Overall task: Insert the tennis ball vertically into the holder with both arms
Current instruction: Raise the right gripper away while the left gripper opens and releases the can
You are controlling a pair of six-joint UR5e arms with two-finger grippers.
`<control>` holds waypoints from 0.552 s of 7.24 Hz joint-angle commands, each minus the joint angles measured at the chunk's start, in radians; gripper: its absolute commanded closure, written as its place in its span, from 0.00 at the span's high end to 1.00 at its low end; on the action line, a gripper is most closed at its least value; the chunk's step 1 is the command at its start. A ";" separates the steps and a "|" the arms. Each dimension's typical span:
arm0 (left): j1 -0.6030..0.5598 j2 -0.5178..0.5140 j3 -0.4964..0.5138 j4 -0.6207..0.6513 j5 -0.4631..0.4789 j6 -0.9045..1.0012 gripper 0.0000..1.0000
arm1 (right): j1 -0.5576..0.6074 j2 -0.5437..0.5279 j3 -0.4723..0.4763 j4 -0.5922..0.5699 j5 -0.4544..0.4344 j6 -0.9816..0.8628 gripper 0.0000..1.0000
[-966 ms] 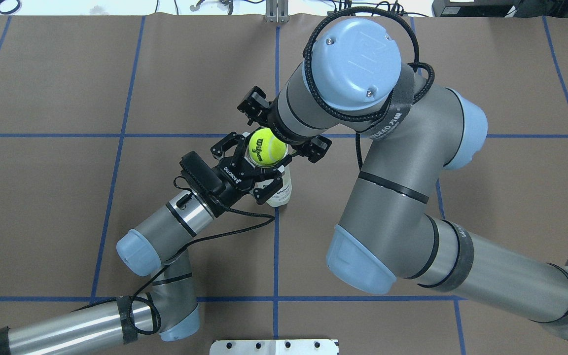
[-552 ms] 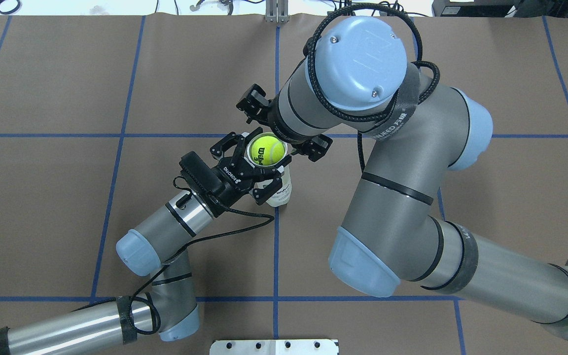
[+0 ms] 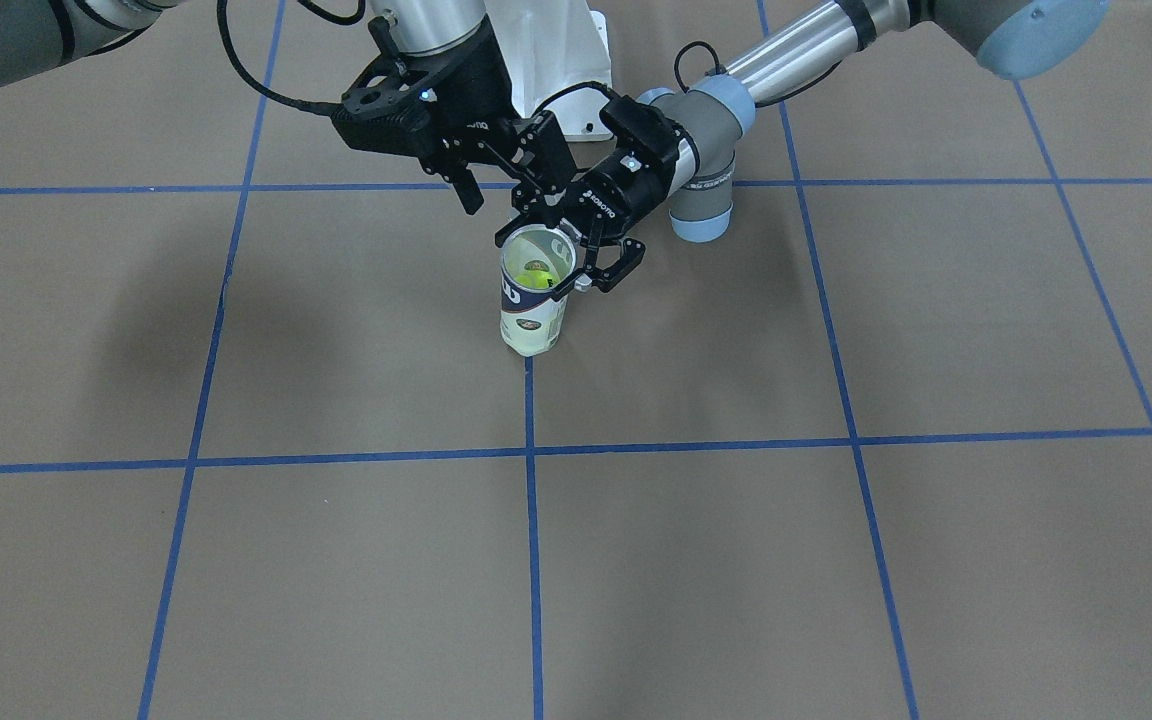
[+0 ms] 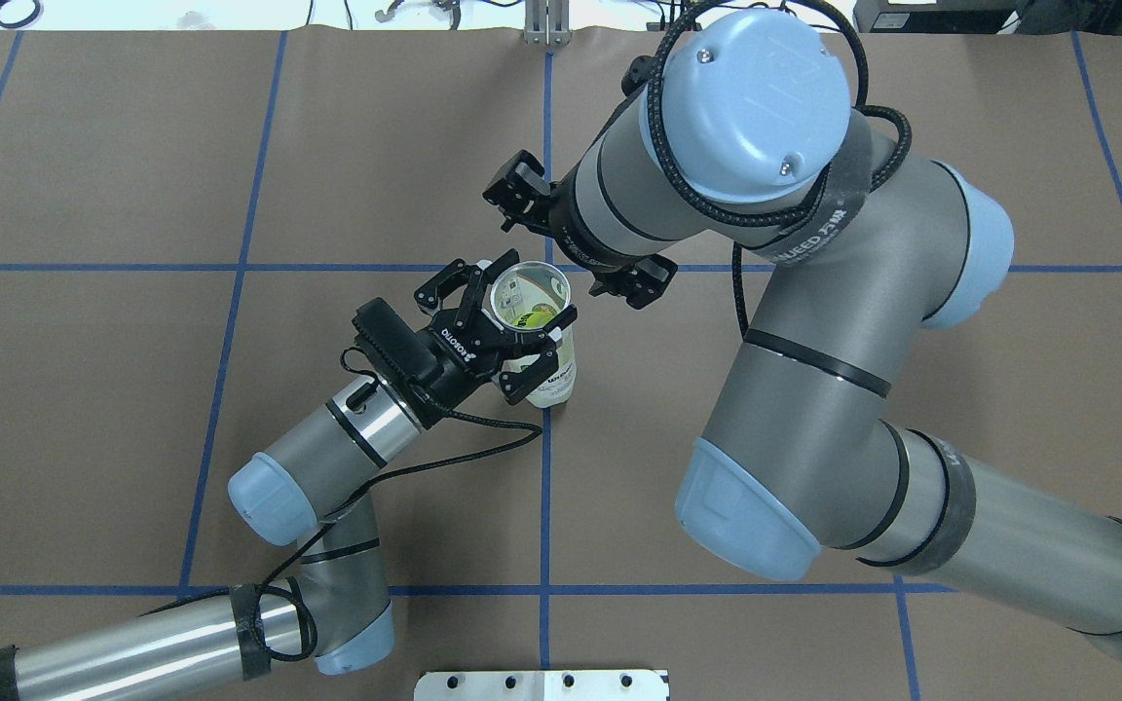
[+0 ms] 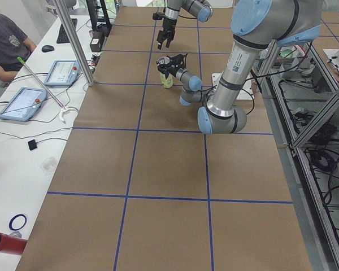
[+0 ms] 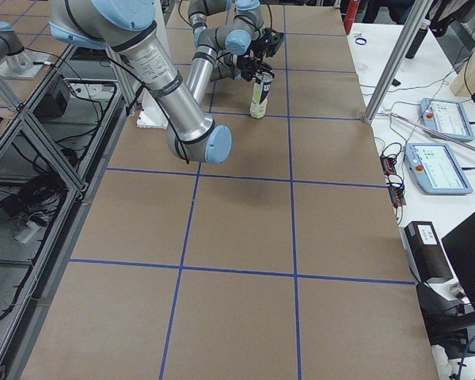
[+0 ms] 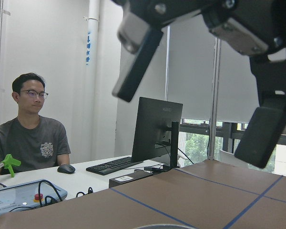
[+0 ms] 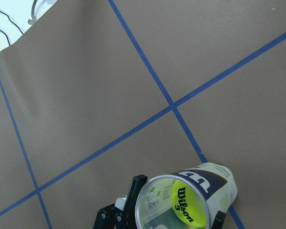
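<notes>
where the brown, blue-gridded surface (image 4: 132,438) bears the holder (image 3: 531,320), left pincer (image 4: 512,316) is open around it; right pincer (image 3: 508,180) hangs released just beside it.

Bright even light; soft shadows; sharp.

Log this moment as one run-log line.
tennis ball: inside holder | holder: upright | left pincer: open around holder near rim | right pincer: open, empty, above holder | status: ball inserted

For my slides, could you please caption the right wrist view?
Tennis ball lies inside the holder, with the left claw open around its rim.
</notes>
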 commanded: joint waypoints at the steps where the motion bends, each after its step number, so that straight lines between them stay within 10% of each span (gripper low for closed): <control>1: 0.000 0.001 -0.025 0.001 0.000 0.000 0.92 | 0.008 -0.025 0.022 0.000 0.002 -0.003 1.00; 4: 0.005 0.015 -0.080 0.001 0.002 -0.002 0.98 | 0.037 -0.031 0.024 0.000 0.017 -0.003 1.00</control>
